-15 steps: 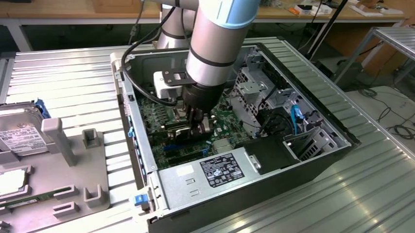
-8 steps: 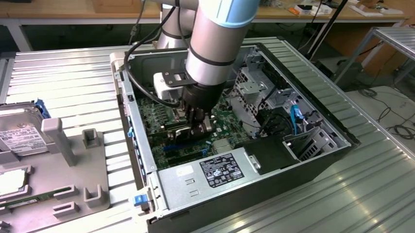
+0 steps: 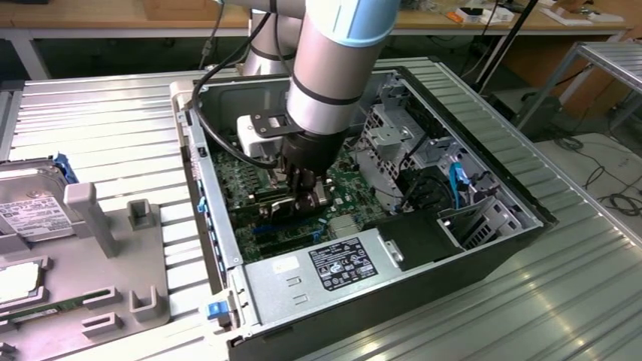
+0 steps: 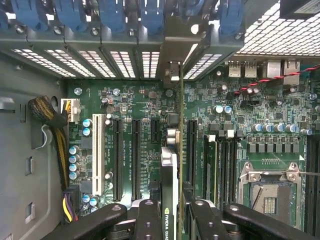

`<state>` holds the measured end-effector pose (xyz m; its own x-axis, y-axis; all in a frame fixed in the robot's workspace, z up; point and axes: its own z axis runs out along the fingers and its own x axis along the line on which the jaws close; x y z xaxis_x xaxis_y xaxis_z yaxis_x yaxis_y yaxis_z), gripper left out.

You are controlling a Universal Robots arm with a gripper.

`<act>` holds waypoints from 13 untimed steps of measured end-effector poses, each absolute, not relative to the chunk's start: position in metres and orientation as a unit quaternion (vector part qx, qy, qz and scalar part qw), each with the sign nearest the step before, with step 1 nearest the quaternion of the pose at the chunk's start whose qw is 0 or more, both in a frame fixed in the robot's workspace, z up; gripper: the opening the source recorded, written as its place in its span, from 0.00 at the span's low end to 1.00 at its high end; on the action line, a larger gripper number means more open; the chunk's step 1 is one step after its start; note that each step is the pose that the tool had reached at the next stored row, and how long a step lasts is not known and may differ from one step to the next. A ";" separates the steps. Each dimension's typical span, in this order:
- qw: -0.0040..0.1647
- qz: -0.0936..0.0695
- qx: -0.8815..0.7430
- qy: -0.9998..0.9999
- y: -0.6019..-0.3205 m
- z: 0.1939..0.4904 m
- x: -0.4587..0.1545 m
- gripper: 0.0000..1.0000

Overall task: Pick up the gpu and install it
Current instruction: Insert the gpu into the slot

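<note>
The gpu [image 4: 169, 160] is seen edge-on in the wrist view, standing upright over the green motherboard [image 4: 125, 100]. Its silver end bracket [image 4: 174, 55] reaches toward the vented slot covers at the case's rear wall. My gripper [image 4: 174, 209] is shut on it, with a black finger [image 4: 147, 220] on each side of the card. The card sits in line with a gap between the long black expansion slots [image 4: 118, 155]; whether it touches a slot I cannot tell. In the exterior view my gripper [image 3: 301, 197] is down inside the open computer case [image 3: 471, 150], holding the dark gpu [image 3: 273, 199] just above the board.
A silver power supply [image 3: 331, 267] with a label fills the near end of the case. Drive cages and cables [image 3: 441, 180] crowd the exterior view's right side. On the exterior view's left, a grey fixture [image 3: 120, 248] holds a hard drive [image 3: 30, 210] and a green memory stick [image 3: 50, 308].
</note>
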<state>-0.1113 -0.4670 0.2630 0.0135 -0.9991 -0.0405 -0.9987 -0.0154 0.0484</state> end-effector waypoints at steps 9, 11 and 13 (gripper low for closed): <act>0.003 -0.031 0.712 -0.702 -0.466 0.262 -0.111 0.27; 0.003 -0.031 0.712 -0.702 -0.466 0.262 -0.112 0.27; 0.002 -0.031 0.712 -0.702 -0.465 0.262 -0.114 0.27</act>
